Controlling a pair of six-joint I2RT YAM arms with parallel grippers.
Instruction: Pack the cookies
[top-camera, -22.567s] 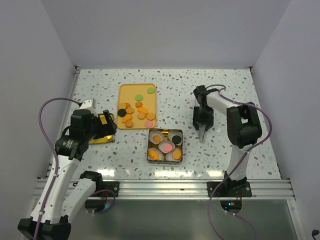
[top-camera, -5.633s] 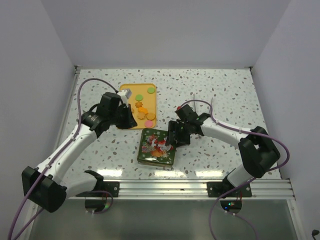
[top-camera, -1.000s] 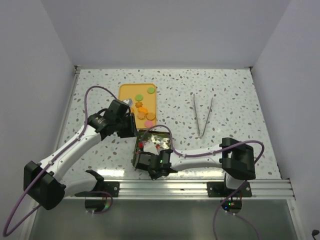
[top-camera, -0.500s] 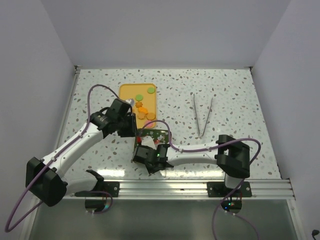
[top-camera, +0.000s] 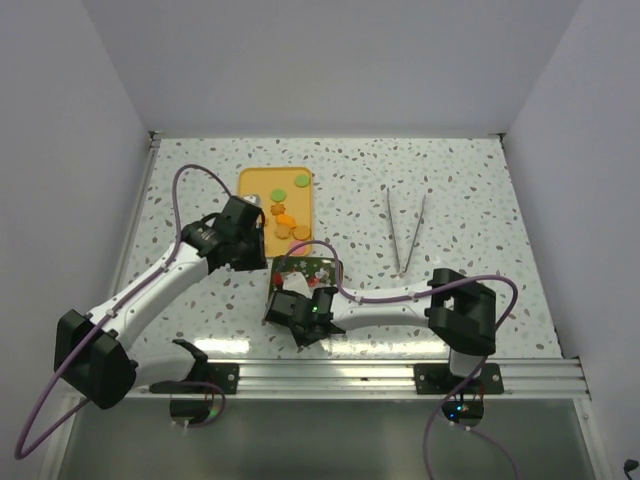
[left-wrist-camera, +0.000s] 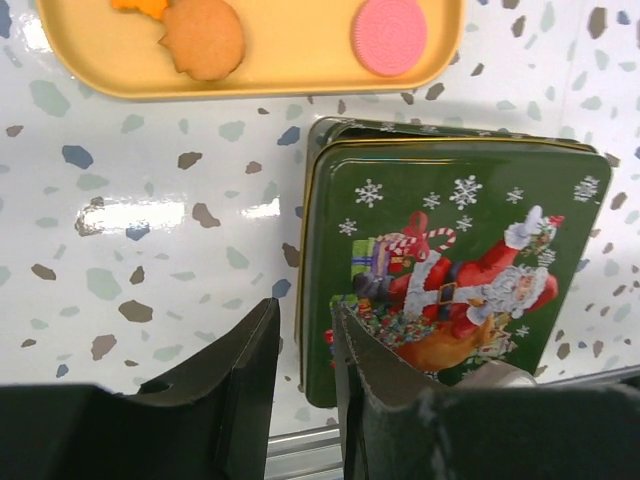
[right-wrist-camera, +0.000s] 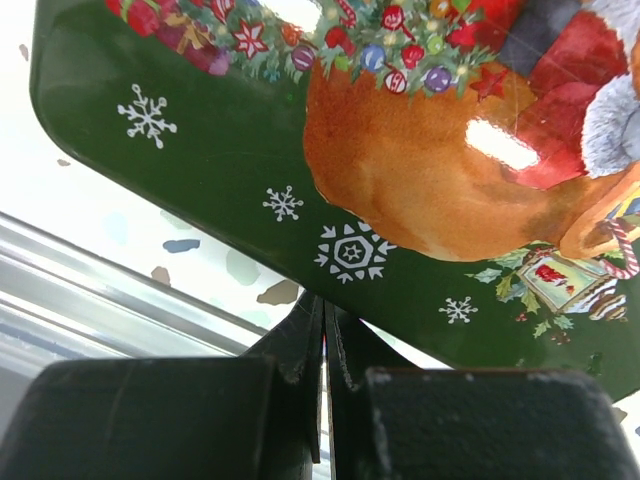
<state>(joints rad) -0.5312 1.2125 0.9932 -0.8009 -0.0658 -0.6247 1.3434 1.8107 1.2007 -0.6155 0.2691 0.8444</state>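
Closing trouble ahead!
Our right fingers (right-wrist-camera: 305, 335) press together at the green Santa-print tin lid's (left-wrist-camera: 450, 260) near edge; left fingers (left-wrist-camera: 250, 370), narrowly apart, hover in the air near its left edge. Small round cookies (top-camera: 285, 222) lie on the yellow tray (left-wrist-camera: 300, 75); we fear a shove unseats the skewed lid.

Two slim robot arms, the left arm (top-camera: 155, 288) and the right arm (top-camera: 390, 297), are each built from white tube-shaped links joined by chunky black joint housings. A thin purple cable (top-camera: 177, 195) loops loosely behind each claw and runs back along the arm to a black base bracket (top-camera: 190, 357). Seen up close, the left gripper (left-wrist-camera: 303, 308) has two matte black, blade-like fingers (left-wrist-camera: 245, 390) with smooth, gently curved inner faces that broaden away from the tips. The right gripper (right-wrist-camera: 323, 303) has matching black fingers, faintly dusty and scuffed, rising from a blocky black body directly behind the claw.
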